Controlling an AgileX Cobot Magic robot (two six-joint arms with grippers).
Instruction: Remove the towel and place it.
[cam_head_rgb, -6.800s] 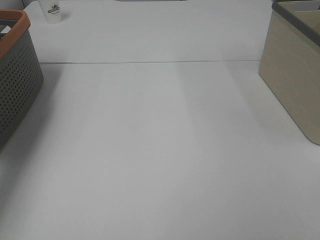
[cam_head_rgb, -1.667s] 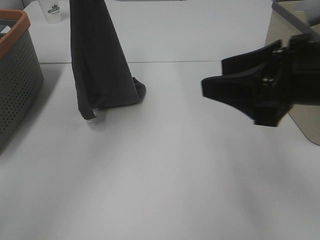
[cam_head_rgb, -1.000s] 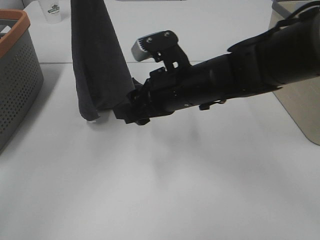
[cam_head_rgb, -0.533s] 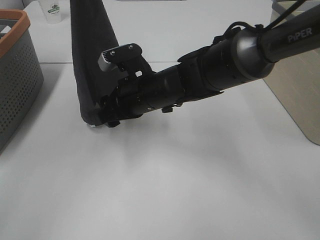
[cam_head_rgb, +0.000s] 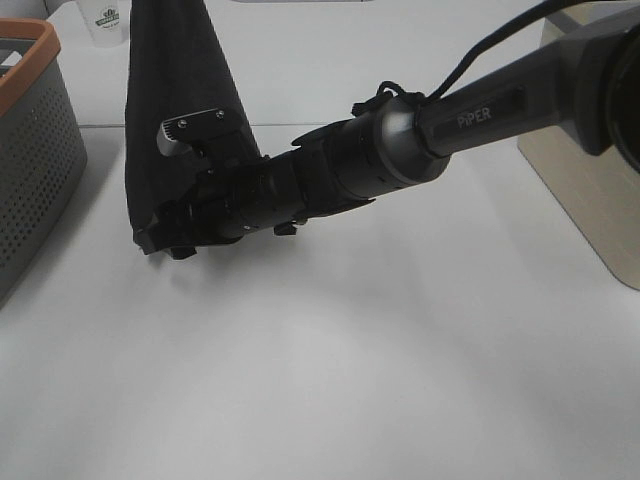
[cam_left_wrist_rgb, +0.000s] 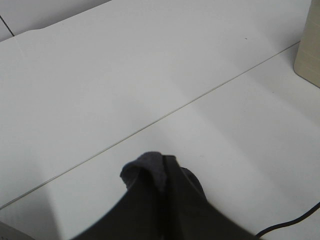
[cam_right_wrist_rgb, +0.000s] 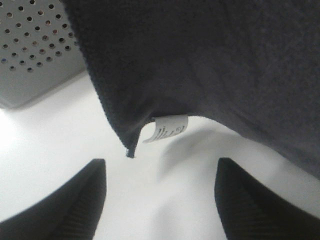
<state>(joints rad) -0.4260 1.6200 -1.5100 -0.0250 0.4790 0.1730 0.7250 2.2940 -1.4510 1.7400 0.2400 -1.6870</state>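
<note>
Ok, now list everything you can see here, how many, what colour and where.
towel: one, dark charcoal, hanging at the left, beside the basket
tag: one, white, at the towel's low corner
basket: one, grey perforated with orange rim, left edge
cup: one, pale with green print, far left
box: one, beige with grey rim, right edge
table: one, white, under it all
left gripper: one, black, shut on a fold of the towel
right gripper: one, black, open, across the middle at the towel's low corner
</note>
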